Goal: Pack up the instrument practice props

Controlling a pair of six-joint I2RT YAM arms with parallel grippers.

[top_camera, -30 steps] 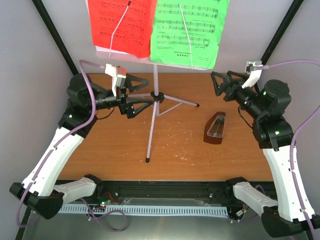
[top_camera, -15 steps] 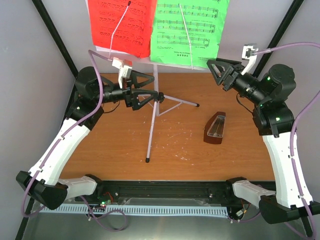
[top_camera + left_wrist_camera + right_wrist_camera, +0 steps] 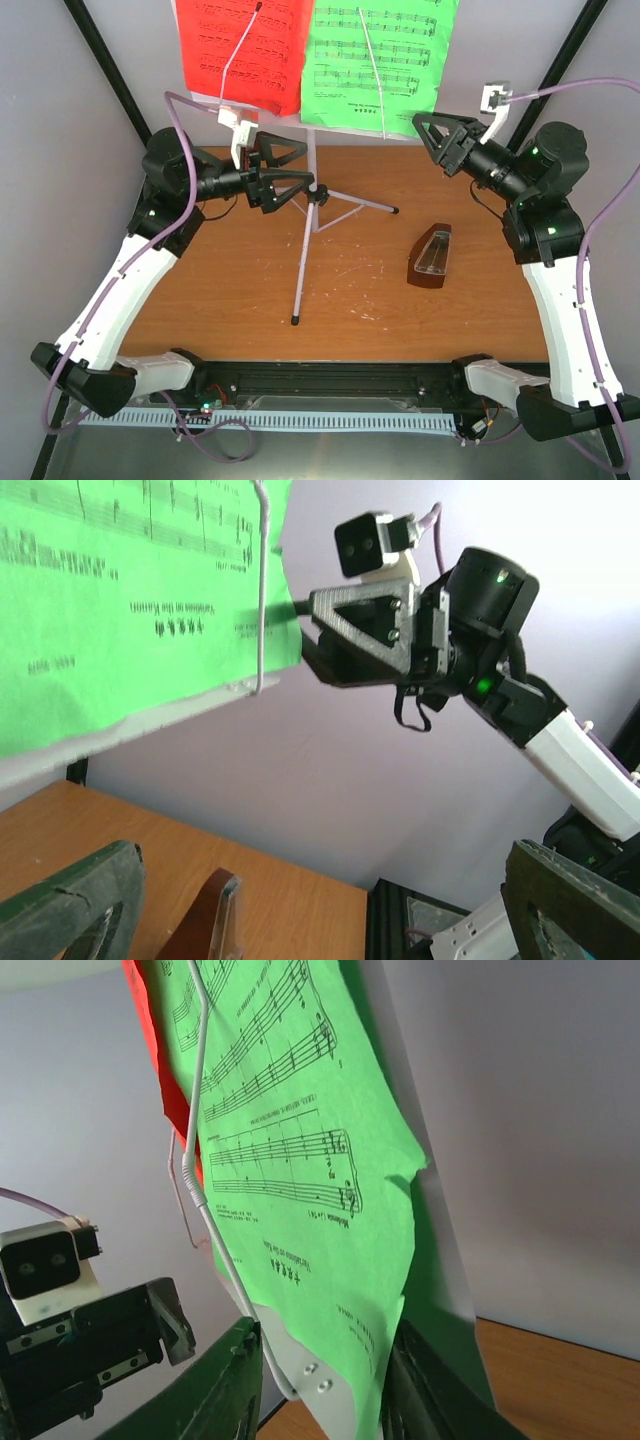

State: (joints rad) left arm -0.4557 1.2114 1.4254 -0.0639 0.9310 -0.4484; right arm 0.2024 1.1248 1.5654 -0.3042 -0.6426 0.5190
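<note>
Black fingers [image 3: 210, 1390] of the right gripper [image 3: 322, 1345] straddle the bottom corner of the green music sheet [image 3: 300, 1160] and the pale perforated tray [image 3: 318, 1385] behind it, one finger to each side. The jaws are narrowed around that corner, but whether the pads actually pinch the paper cannot be told. A thin white wire arm [image 3: 197, 1110] runs down the front of the page, lying against it. Beside it on the same tray hangs the red music sheet [image 3: 245, 50], under a wire arm of its own. Both pages stand upright above the far edge of the wooden table [image 3: 200, 290], carried by the silver tripod stand [image 3: 303, 260], whose legs splay across the table top. On the other side of the pole, the left gripper [image 3: 305, 167] hovers just below the red page and close beside the stand's upright, jaws spread wide and holding nothing. The small dark-brown pyramid metronome [image 3: 432, 258], its clear cover on, sits upright on the table to the right of the tripod, apart from both arms, below the right arm's raised wrist. Pale grey walls [image 3: 60, 200] close the scene on three sides.
</note>
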